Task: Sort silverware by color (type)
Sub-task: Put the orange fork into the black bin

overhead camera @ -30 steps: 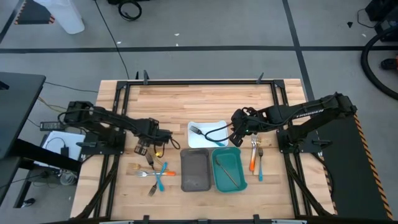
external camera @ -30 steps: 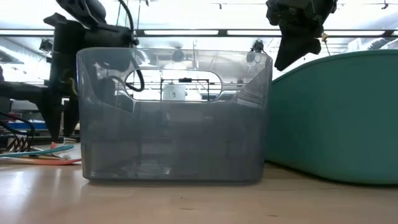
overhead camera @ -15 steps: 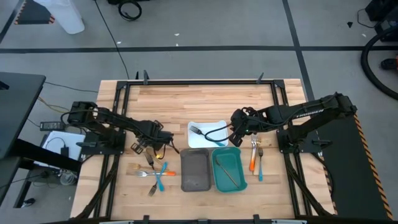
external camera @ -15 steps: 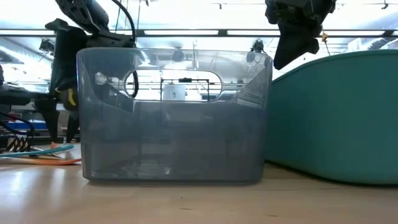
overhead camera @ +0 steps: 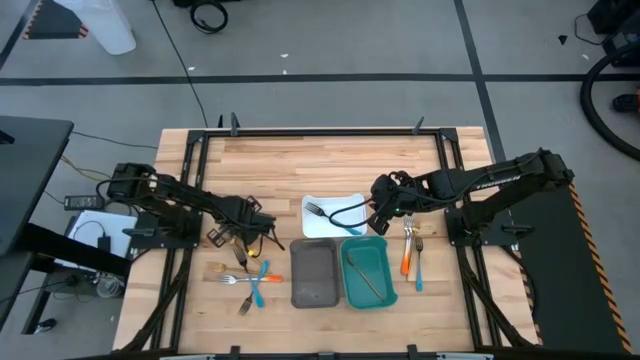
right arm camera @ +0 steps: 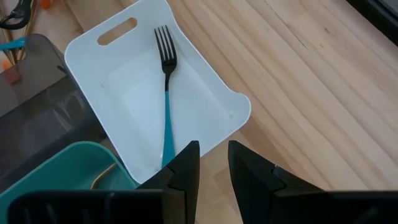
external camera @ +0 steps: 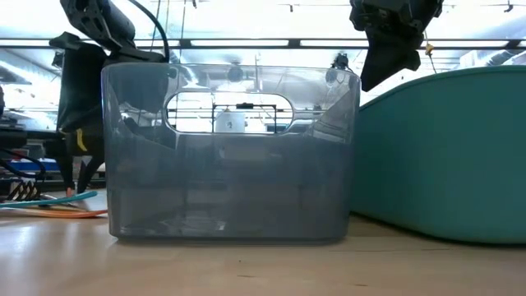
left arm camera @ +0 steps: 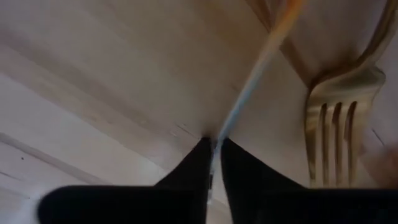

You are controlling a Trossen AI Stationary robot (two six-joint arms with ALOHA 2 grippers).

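Observation:
Several utensils with orange, blue and gold handles lie in a loose pile (overhead camera: 250,276) on the wood near the table's left near corner. My left gripper (overhead camera: 243,240) is low over the far side of that pile, shut on an orange-handled utensil (left arm camera: 261,56); a gold fork (left arm camera: 336,115) lies beside it. My right gripper (right arm camera: 213,160) hovers open above the near right corner of the white tray (right arm camera: 233,106), touching nothing. A blue-handled fork (right arm camera: 166,99) lies flat in that tray. A gold utensil (overhead camera: 368,276) lies in the teal tray (overhead camera: 389,290). My left gripper pinches the thin silver metal end (left arm camera: 219,138) of the orange-handled utensil between its two fingertips, coming from above and pointing down at the wood. The utensil runs away from the fingers, close over the table; whether it rests there I cannot tell.
A grey tray (overhead camera: 297,272) stands between the pile and the teal tray. An orange-handled piece (overhead camera: 406,256) and a blue-handled piece (overhead camera: 419,272) lie on the wood to the right of the teal tray. Bare wood stretches along the far half of the table.
My left gripper has come down toward the table beside the silverware pile and shifted slightly toward the near edge. The right arm has kept still.

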